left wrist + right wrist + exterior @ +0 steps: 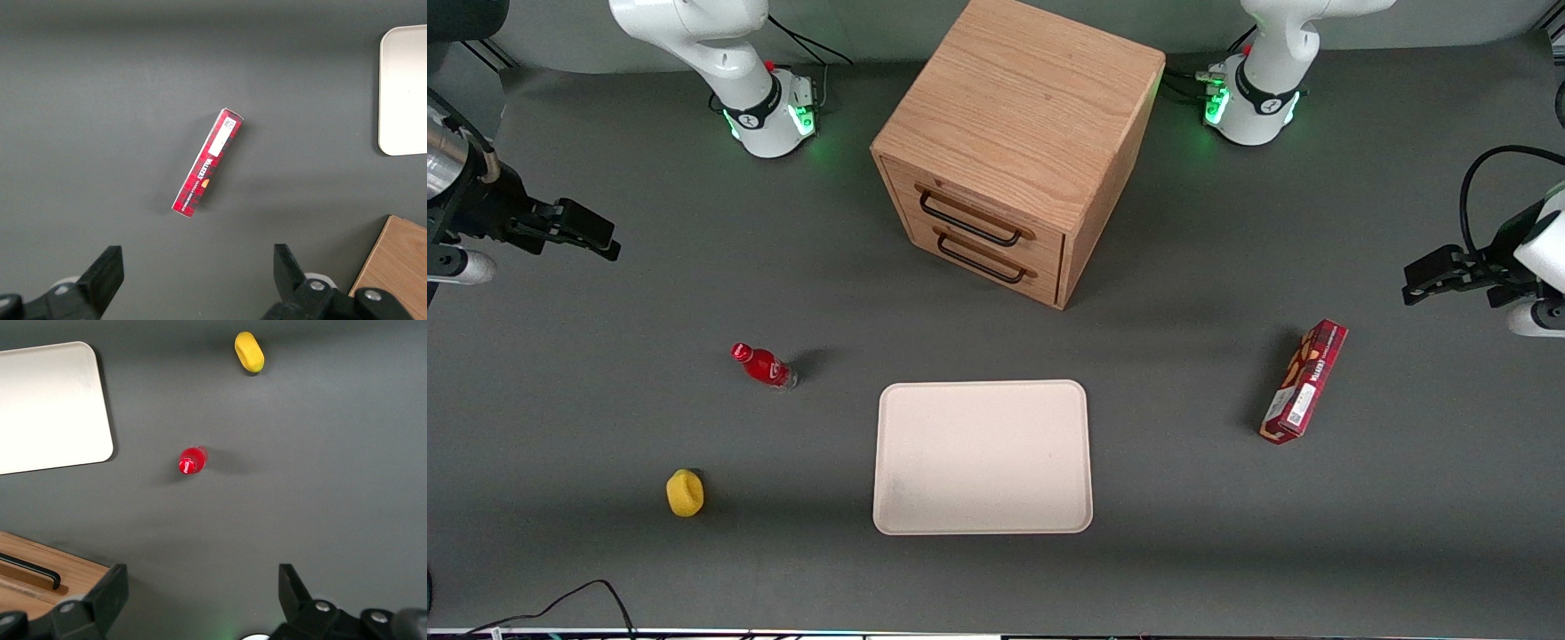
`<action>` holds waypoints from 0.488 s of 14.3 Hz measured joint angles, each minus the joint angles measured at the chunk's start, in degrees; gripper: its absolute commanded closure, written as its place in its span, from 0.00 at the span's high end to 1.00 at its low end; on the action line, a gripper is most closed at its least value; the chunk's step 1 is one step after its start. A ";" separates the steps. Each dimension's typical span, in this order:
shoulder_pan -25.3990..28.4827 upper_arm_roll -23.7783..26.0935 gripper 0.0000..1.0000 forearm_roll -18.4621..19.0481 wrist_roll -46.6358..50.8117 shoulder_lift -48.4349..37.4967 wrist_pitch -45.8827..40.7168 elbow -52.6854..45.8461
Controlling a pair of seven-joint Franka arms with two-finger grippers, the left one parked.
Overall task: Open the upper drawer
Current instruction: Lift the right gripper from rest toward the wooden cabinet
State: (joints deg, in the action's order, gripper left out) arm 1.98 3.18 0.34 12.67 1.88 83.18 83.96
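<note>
The oak cabinet [1023,116] stands at the back middle of the table. Its upper drawer [980,210] is shut, with a long black bar handle [969,222]; the matching lower drawer [996,267] beneath it is shut too. My right gripper [600,236] hovers open and empty, far from the cabinet toward the working arm's end of the table. In the right wrist view the open gripper [202,580] is above bare table, with a corner of the cabinet [73,577] and the end of a black handle [37,572] beside one finger.
A red bottle [765,366] [192,461] and a yellow fruit [685,492] [249,351] lie nearer the camera than my gripper. A white tray [983,458] [53,407] lies in front of the cabinet. A red box [1304,380] [208,163] lies toward the parked arm's end.
</note>
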 measured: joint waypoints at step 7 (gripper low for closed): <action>0.00 -0.44 1.00 -0.72 0.83 0.06 -0.86 -1.56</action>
State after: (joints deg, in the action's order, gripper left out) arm 1.98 2.75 -0.38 13.50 1.94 82.32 82.40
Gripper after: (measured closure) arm 0.000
